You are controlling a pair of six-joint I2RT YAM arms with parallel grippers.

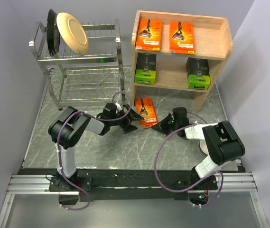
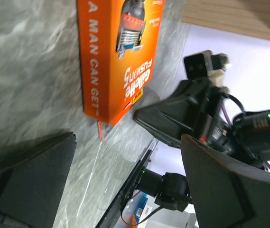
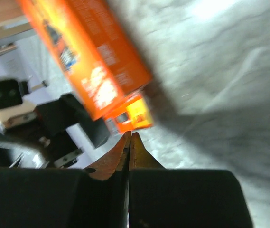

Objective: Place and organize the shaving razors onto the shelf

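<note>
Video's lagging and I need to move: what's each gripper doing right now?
Left gripper: open, holding nothing.
Right gripper: shut, fingers pressed together, nothing between them.

Setting: robotics lab test cell.
Evidence: left arm (image 1: 70,135) and right arm (image 1: 220,142) bolted to an aluminium rail (image 1: 30,183) at the desk (image 1: 101,149) edge; exposed purple cabling (image 1: 159,159); plain lilac partition walls (image 1: 6,71) on three sides.
Staged props: wooden shelf (image 1: 223,35) with retail razor packs (image 1: 149,34); chrome dish rack (image 1: 78,59) holding plates (image 1: 70,31).
</note>
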